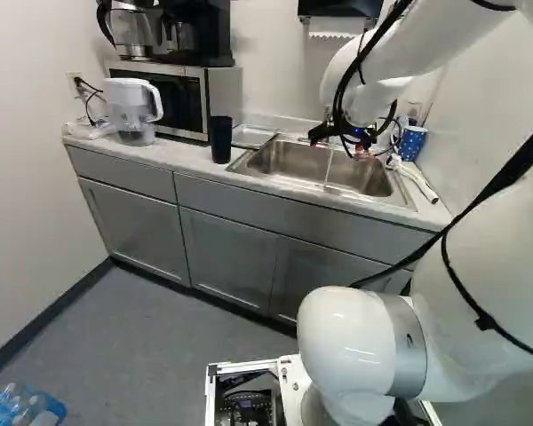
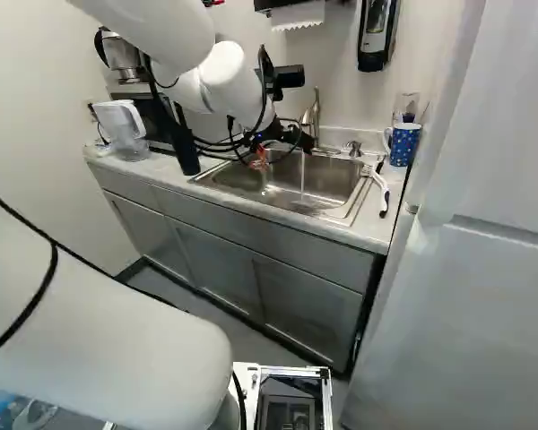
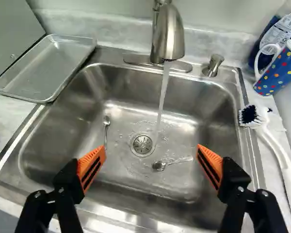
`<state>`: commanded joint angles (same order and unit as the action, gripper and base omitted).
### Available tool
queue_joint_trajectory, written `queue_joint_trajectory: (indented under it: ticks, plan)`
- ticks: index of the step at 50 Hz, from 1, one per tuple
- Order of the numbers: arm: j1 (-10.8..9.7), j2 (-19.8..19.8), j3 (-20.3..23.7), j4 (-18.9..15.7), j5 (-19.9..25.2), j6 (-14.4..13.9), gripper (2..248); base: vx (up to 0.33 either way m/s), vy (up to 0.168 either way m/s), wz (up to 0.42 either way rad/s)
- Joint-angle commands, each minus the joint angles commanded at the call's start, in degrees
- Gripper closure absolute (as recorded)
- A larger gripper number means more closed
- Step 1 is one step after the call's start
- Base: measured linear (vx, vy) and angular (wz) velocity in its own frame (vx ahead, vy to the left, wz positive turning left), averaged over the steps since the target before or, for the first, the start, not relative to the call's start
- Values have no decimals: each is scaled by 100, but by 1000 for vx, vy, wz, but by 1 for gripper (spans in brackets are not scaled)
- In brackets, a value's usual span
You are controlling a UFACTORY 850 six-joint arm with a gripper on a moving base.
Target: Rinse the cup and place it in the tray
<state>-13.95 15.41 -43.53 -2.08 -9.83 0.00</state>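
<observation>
The sink (image 3: 48, 150) is set into the countertop (image 1: 176, 153), overhung by the faucet (image 3: 169, 36); two spoons (image 3: 159, 165) are contained inside, near the drain (image 3: 142, 144). In the left base view, it is flanked by tumbler (image 1: 220, 139) and tray (image 3: 43, 68) at left, dish brush (image 3: 276, 150) and mug (image 3: 280, 68) at right.

The white arm (image 1: 506, 284) rises from its lowest joint (image 1: 351, 346), at the foot of the left base view. Its thick lower link (image 2: 99, 322) fills much of the lower left of the right base view. Higher up, the upper link (image 2: 157, 27) slants down and forward to the rounded white wrist (image 2: 233, 85). Black cables (image 2: 262, 90) loop around the wrist, and a dark strap runs along the lower link. Beyond the wrist, the black gripper (image 2: 260, 159) points forward and downward. In the wrist view its two fingers stand wide apart, the orange pads (image 3: 91, 167) angled toward each other, with nothing gripped between them.
</observation>
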Motion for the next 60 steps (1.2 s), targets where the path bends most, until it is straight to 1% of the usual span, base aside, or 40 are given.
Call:
queue_joint_trajectory:
  ticks: [24, 60]
  plan:
    - [508, 125, 106, 0, 0, 0, 3, 0, 0, 0]
    - [1290, -231, -201, 0, 0, 0, 3, 0, 0, 0]
